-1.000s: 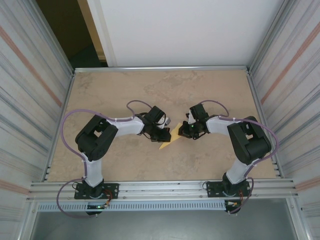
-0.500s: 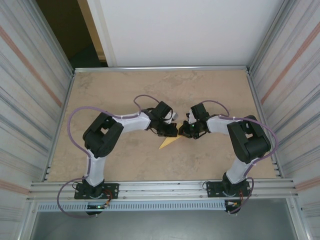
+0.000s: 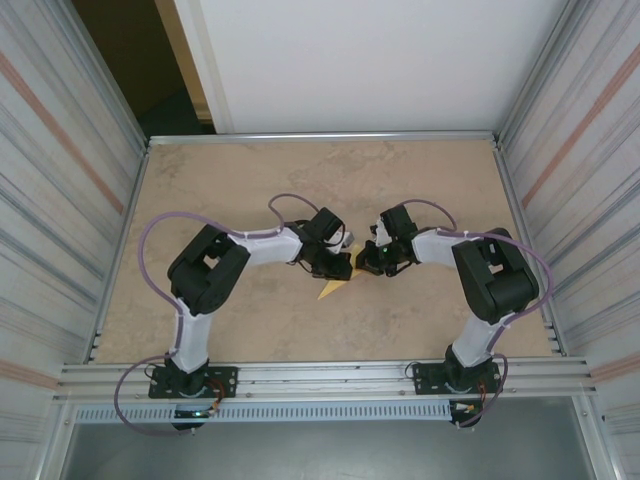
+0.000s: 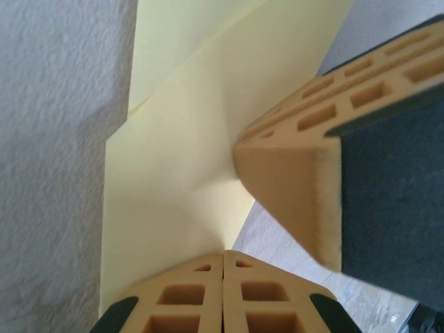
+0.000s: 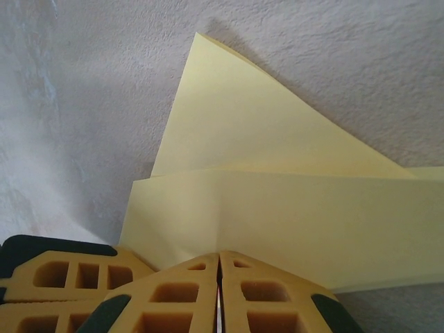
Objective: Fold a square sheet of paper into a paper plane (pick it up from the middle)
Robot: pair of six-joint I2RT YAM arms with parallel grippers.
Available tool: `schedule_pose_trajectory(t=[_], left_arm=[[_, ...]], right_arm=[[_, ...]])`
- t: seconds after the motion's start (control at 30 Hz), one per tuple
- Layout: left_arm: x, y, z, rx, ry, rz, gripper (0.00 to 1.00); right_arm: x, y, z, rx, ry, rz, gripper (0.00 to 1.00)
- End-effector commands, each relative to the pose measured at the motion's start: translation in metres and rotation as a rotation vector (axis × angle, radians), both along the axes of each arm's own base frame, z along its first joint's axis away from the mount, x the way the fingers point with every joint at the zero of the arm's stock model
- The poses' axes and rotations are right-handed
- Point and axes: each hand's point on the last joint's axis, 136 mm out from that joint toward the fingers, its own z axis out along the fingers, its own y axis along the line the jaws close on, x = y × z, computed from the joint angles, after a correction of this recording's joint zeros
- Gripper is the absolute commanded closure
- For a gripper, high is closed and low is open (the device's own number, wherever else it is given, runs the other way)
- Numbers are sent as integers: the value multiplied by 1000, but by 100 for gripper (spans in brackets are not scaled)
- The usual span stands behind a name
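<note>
The pale-yellow sheet of paper (image 3: 332, 290), folded into a creased pointed shape, lies mid-table with its tip toward the near-left. My left gripper (image 3: 343, 268) and right gripper (image 3: 364, 264) meet at its upper end, almost touching. In the left wrist view the paper (image 4: 180, 173) runs down into my shut left gripper (image 4: 223, 254), and the right gripper's fingers (image 4: 291, 180) press in from the right. In the right wrist view two overlapping layers of paper (image 5: 277, 208) reach my right gripper (image 5: 219, 255), which is shut on their near edge. The left gripper's finger (image 5: 62, 277) sits at the lower left.
The table top (image 3: 250, 180) is beige and stone-patterned, framed by a metal rail (image 3: 320, 375) at the near edge and ribbed side walls (image 3: 70, 200). Both arms bend inward over the centre.
The left arm has swung right and slightly forward, bringing its gripper up against the right gripper at the paper's upper end. The right arm has barely moved.
</note>
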Motion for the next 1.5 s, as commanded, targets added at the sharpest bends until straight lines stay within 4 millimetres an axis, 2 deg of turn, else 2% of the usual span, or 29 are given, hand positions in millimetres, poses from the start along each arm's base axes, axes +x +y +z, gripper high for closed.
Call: schedule_pose_trajectory(t=[0.0, 0.3, 0.57, 1.2, 1.4, 1.47], left_arm=[[-22, 27, -7, 88, 44, -4, 91], [-29, 51, 3, 82, 36, 43, 90], [-26, 46, 15, 52, 31, 29, 88], [-49, 73, -19, 124, 106, 50, 89], [-63, 87, -22, 140, 132, 65, 89], [-71, 97, -24, 170, 143, 70, 89]], right_arm=[[-14, -28, -35, -140, 84, -20, 92], [-13, -30, -41, -148, 96, -13, 92], [-14, -30, -42, -145, 103, -10, 92], [-16, -33, -48, -159, 123, -15, 92], [-17, -38, -52, -185, 138, -24, 92], [-17, -40, -53, -188, 143, -28, 92]])
